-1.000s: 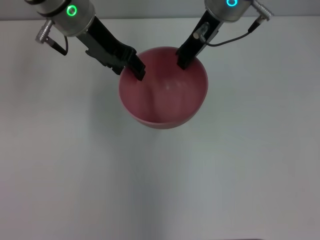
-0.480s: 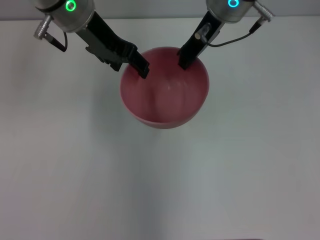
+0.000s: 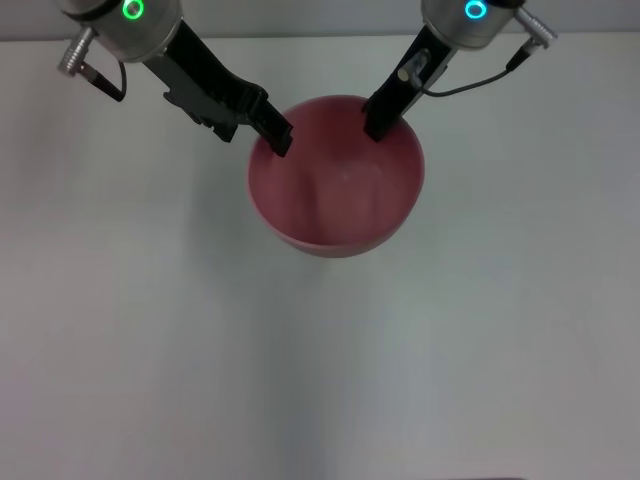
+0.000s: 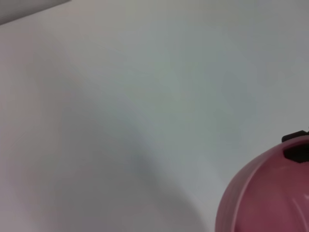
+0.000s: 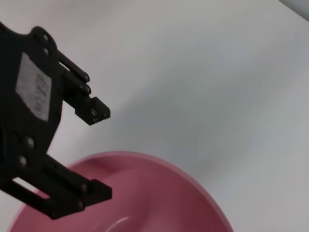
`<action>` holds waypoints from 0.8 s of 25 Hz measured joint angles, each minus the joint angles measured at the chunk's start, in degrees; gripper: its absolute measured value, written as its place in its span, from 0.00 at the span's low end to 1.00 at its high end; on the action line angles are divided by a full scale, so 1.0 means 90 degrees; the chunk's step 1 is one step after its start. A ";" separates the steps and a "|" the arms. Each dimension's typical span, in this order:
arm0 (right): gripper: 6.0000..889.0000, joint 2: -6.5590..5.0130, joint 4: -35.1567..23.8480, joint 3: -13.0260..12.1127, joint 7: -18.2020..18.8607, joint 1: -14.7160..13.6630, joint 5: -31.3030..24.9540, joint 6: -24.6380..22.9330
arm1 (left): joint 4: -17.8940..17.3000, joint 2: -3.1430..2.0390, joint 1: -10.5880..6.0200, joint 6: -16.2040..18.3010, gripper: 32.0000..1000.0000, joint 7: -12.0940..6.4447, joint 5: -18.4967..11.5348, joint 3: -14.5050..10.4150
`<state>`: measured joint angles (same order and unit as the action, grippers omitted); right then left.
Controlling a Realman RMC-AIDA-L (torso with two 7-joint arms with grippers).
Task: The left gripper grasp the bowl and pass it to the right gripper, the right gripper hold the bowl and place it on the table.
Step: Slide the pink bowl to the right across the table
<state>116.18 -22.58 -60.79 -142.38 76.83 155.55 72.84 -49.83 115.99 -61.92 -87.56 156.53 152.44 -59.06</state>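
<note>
Two of my grippers share the bowl (image 3: 336,190) above the counter (image 3: 450,350), right gripper (image 3: 378,124) pinching its rim, left gripper (image 3: 276,138) spread; a weak pinch could drop it.

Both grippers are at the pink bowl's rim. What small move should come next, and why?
Probably the left gripper should back away from the rim. The right wrist view shows its fingers spread, straddling the edge of the bowl without pinching it, while the right gripper appears clamped on the opposite rim. Once the left one is clear, the right can lower the bowl onto the table.
</note>
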 joint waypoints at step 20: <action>0.03 -0.0009 -0.0001 -0.0008 0.0016 -0.0078 0.0015 -0.0087 | -0.0538 0.0036 0.0049 -0.0412 0.78 0.0083 0.0001 0.0000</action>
<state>116.10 -22.59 -60.87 -142.24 76.13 155.68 72.05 -54.67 116.31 -61.48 -91.26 157.28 152.45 -59.06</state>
